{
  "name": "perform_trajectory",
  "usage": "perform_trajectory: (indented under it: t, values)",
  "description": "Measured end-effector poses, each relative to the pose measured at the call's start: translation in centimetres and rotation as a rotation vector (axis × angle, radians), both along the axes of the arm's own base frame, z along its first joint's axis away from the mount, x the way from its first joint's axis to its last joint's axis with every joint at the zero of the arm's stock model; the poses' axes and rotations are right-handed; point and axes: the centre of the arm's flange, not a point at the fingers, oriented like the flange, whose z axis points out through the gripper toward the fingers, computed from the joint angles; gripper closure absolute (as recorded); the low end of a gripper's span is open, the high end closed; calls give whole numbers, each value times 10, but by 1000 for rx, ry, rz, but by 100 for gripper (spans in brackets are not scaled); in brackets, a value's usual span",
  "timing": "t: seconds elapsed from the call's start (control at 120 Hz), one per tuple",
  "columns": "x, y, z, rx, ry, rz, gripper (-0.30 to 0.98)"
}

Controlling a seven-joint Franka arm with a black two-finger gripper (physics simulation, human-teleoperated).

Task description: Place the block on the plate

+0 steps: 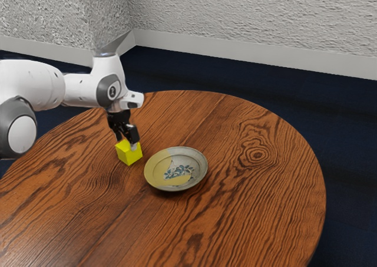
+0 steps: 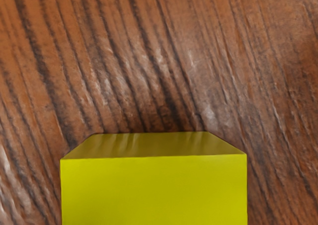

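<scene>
Block (image 1: 128, 157): just beside the plate (image 1: 176, 184), on its arm side, upright, one corner turned towards the camera's side; a cube, so no long axis.
End effector (image 1: 127, 142): down at the block; can't tell if it's open or closed on it.
Plate: flat on the wooden table (image 1: 253, 214), raised rim facing the block.

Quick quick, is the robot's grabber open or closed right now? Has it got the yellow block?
Gripper: it's down at the yellow block, but I can't tell if it's open or closed on it.
</scene>
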Motion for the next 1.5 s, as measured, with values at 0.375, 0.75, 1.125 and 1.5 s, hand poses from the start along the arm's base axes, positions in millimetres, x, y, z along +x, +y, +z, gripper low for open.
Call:
perform_trajectory:
  t: [0.375,0.75,1.125,1.5]
  values:
    - [5,-2,-31,19,-5,-27,18]
    - [9,-12,-9,36,-43,-49,30]
    - [-9,-69,73,25,-78,-122,30]
    - [-19,-156,85,-10,-63,-233,30]
